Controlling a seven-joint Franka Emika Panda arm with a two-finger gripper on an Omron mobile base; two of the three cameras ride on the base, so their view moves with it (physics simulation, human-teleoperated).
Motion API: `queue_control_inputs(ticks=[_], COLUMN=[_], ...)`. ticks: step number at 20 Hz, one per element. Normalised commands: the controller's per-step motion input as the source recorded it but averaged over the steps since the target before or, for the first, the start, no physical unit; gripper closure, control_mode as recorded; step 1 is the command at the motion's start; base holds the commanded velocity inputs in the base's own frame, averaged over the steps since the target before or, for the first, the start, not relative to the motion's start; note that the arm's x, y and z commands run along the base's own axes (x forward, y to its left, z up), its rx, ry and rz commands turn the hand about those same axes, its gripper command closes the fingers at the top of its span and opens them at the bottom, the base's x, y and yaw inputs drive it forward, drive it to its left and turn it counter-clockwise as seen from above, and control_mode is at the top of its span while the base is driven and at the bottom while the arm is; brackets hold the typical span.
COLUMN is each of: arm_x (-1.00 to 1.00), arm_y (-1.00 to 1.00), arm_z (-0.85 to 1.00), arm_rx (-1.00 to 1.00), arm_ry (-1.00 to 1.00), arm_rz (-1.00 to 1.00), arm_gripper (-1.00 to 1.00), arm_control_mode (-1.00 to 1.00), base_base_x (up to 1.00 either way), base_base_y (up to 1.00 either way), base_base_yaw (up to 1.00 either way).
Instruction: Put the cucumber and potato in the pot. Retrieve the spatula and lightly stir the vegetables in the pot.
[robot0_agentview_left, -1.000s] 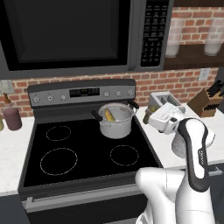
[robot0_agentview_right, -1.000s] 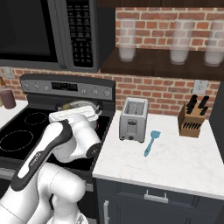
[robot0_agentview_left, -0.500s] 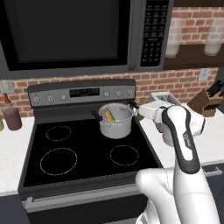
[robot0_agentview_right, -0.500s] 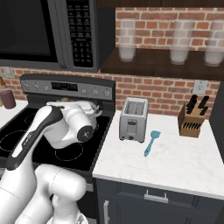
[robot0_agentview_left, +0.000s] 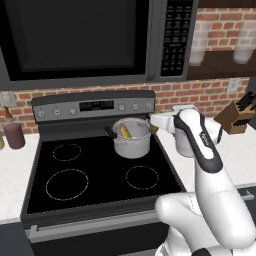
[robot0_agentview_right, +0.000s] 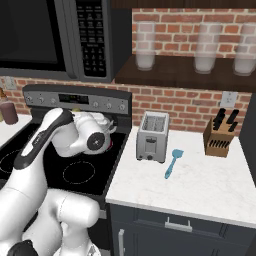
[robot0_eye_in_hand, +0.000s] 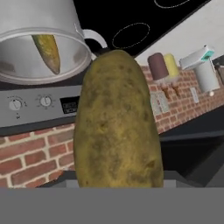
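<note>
Currently mid-carry with the potato (robot0_eye_in_hand: 116, 122): seen from the hand camera as a large brown-yellow oblong standing up between the fingers, so gripper (robot0_agentview_left: 154, 126) judged clenched on it, though the fingertips themselves are hidden behind it.

Position from the left base camera: hand held out sideways at the end of the bent arm, tip just beside the pot's (robot0_agentview_left: 132, 142) right rim, at about rim height. A small olive bit at the tip there, likely the potato end; too small to be sure.

Hand camera: pot open mouth up and to the left of the potato, near but not yet under it. Cucumber (robot0_eye_in_hand: 48, 51) lying inside against the pot wall, yellowish-green, tapered. Also visible in the pot from the left base camera as a yellow sliver.

Spatula (robot0_agentview_right: 171, 163) well away from the gripper, flat on the white counter (robot0_agentview_right: 200, 185) past the toaster (robot0_agentview_right: 152, 137), blue blade end toward the wall. Untouched.

Progress, as a judgement:
- cucumber in pot: done
- potato: held, not yet over the opening; a short move across the rim and a release left
- spatula fetch: not begun
- stirring: not begun

Roughly a third through. Risk noted: near handle and rim close to the gripper's path; potato bulky against the pot mouth.
</note>
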Motion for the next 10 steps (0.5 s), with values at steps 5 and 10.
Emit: queue_control_inputs(ticks=[5, 10], arm_x=[0.45, 0.33], arm_y=[0.0, 0.0], arm_z=[-0.17, -0.2], arm_rx=[0.0, 0.0], arm_ry=[0.09, 0.08], arm_rz=[0.0, 0.0], arm_gripper=[1.0, 1.0], arm_control_mode=[-1.0, -1.0], base_base_x=[0.0, 0.0], base_base_y=[0.0, 0.0], base_base_yaw=[0.0, 0.0])
